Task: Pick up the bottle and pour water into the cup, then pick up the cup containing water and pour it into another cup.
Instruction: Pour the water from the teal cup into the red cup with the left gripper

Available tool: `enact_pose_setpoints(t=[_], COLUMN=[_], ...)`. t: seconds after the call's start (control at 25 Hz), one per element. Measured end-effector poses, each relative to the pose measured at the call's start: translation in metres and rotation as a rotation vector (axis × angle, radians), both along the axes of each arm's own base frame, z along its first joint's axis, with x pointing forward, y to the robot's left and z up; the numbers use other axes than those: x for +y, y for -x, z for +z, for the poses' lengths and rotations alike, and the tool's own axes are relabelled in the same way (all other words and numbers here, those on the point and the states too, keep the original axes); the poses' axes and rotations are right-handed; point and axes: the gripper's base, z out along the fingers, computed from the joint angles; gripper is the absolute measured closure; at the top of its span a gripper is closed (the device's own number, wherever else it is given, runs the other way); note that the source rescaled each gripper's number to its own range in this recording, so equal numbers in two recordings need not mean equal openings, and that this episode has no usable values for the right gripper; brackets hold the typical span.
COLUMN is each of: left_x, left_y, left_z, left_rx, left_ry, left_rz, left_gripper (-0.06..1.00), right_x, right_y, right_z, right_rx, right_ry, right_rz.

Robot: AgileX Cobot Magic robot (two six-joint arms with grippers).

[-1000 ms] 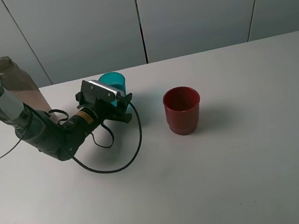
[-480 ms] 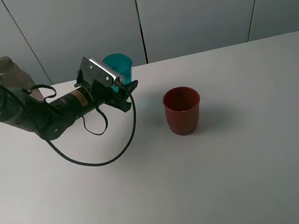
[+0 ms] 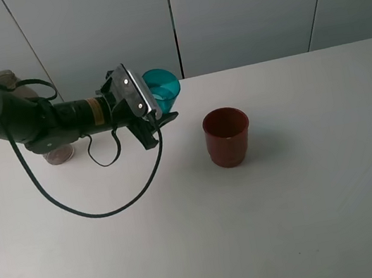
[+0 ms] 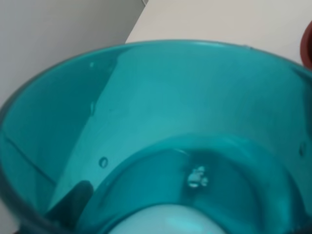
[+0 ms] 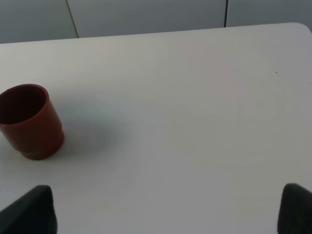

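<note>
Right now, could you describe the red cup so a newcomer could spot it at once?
On the white table, look near the middle. The red cup stands upright there, opaque and squat, unlike the translucent teal cup tilted in the left tool.

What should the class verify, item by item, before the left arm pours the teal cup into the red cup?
1. Teal cup held by the left gripper: ok, lifted and tilted.
2. Water inside it: cannot tell.
3. Its mouth above the red cup: not ok, it hangs beside that cup, apart from it.
4. Red cup upright, mouth open: ok.
5. Bottle out of the pouring path: ok, it stands well away from both cups.
</note>
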Motion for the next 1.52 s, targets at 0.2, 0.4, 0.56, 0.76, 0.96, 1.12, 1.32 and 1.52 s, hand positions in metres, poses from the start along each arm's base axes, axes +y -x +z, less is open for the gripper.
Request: enact_pose_setpoints(t=[0.2,0.4,0.56,0.76,0.96,1.12,1.32,1.52], left_x=[-0.010,-0.019,-0.027,-0.044,-0.052,-0.054,-0.057,-0.064], left_y=[0.004,0.007,0.007,0.007,0.010,0.013,0.012,0.018], left_z=[0.009,0.012,0.016,0.024,0.027,0.032,0.043,0.050], left_rx=[-0.032,-0.056,-0.083,-0.132,-0.159,-0.186,-0.217,-0.256], left_ry=[-0.073,-0.137,-0.175,-0.225,-0.281,-0.319,-0.373,-0.411], left_rz=[-0.057,-0.100,-0.132,-0.174,-0.202,-0.214,-0.191,-0.208], left_gripper=[0.91,0.91,0.91,0.91,0.91,0.91,0.91,0.91], right_x=[0.000,0.000,0.000,0.000,0.000,0.000,0.000,0.000], right_y=[0.000,0.000,0.000,0.000,0.000,0.000,0.000,0.000], right_z=[0.000,0.000,0.000,0.000,0.000,0.000,0.000,0.000], right_rx=[0.000,0.000,0.000,0.000,0.000,0.000,0.000,0.000], right_ry=[0.000,0.000,0.005,0.000,0.000,0.000,0.000,0.000], right_rz=[0.000,0.000,0.003,0.000,0.000,0.000,0.000,0.000])
